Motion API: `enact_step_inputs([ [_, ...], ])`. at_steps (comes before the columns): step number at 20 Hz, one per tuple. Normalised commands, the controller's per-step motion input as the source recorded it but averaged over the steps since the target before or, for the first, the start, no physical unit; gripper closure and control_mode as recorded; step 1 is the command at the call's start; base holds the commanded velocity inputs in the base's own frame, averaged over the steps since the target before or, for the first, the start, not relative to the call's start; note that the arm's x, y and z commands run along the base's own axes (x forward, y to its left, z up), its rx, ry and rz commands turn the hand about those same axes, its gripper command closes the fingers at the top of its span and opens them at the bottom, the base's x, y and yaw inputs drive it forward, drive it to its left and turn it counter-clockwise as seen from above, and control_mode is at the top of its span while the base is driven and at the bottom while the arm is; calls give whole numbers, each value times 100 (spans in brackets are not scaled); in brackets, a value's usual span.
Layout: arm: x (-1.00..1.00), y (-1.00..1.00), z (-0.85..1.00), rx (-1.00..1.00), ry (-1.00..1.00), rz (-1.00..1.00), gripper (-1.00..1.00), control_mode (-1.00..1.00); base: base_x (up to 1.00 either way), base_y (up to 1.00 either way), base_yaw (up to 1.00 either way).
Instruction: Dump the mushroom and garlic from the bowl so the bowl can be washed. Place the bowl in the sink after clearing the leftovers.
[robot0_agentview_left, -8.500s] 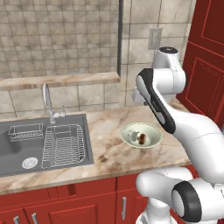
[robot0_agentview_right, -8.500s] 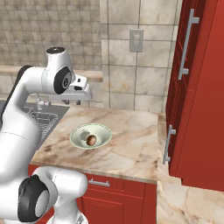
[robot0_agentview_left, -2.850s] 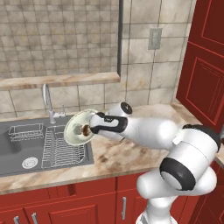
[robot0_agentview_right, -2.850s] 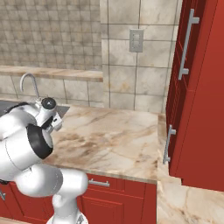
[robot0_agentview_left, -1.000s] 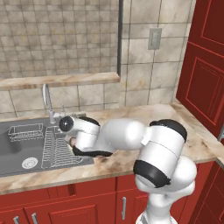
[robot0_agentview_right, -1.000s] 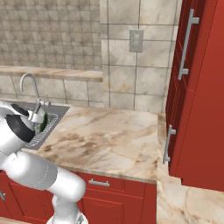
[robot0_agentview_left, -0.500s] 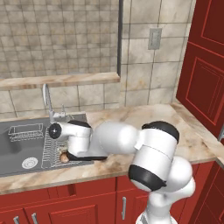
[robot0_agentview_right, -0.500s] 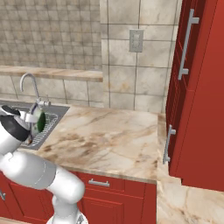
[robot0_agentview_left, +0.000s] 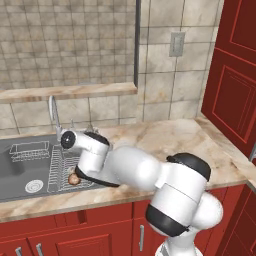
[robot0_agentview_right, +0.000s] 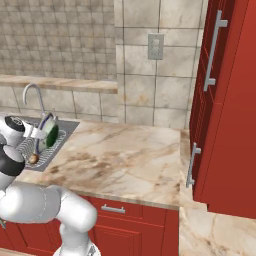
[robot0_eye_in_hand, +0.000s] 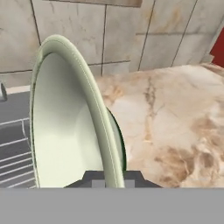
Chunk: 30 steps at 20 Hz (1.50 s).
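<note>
Dumping step: the claw (robot0_eye_in_hand: 111, 183) is clamped on the rim of the bowl (robot0_eye_in_hand: 65, 127), tipped on edge over the sink (robot0_agentview_left: 20, 167), mushroom (robot0_agentview_left: 73, 178) on its rack; lowering the bowl in comes next

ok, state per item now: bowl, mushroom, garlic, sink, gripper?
bowl: tipped on edge over the sink, held at its rim, inside empty.
mushroom: out of the bowl, lying on the wire rack in the sink.
garlic: cannot tell where it is.
sink: tap off, no bowl set in it yet.
gripper: shut on the bowl rim.
</note>
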Motion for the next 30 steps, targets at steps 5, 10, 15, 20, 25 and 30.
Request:
enact_step_inputs([
  [5, -12, -90, 52, 43, -5, -9, 100, -100, 0, 0, 0],
  [10, -23, -100, 57, 47, -2, -1, 100, -100, 0, 0, 0],
  [15, -41, -100, 36, 59, 0, 0, 100, -100, 0, 0, 0],
  [20, -50, -100, 9, 59, 0, 2, 100, -100, 0, 0, 0],
  [25, -44, -93, -4, 22, 0, 2, 100, -100, 0, 0, 0],
  [30, -3, -17, -1, 0, 2, -2, 100, -100, 0, 0, 0],
])
